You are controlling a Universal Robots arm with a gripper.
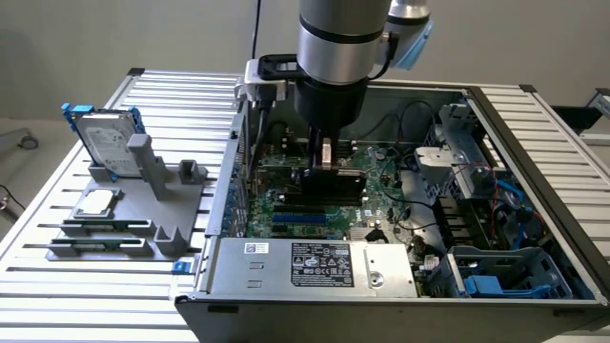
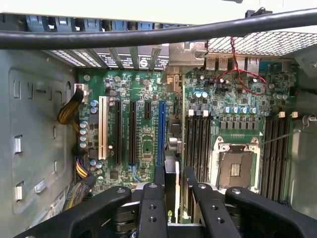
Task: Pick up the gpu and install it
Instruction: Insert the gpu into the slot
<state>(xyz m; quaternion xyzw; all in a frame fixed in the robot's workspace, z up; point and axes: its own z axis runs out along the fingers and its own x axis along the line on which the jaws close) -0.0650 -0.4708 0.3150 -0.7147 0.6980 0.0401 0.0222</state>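
slatted metal table (image 1: 86, 300), open computer case (image 1: 381, 319) on it, grey parts stand (image 1: 153, 171) just beside

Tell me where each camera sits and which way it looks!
Exterior view: off the arm, high up, looking down into the open computer case; the arm shows.
Wrist view: on the wrist, looking down at the motherboard; the jaws show.
Both share: the gpu held between the jaws, over the motherboard.
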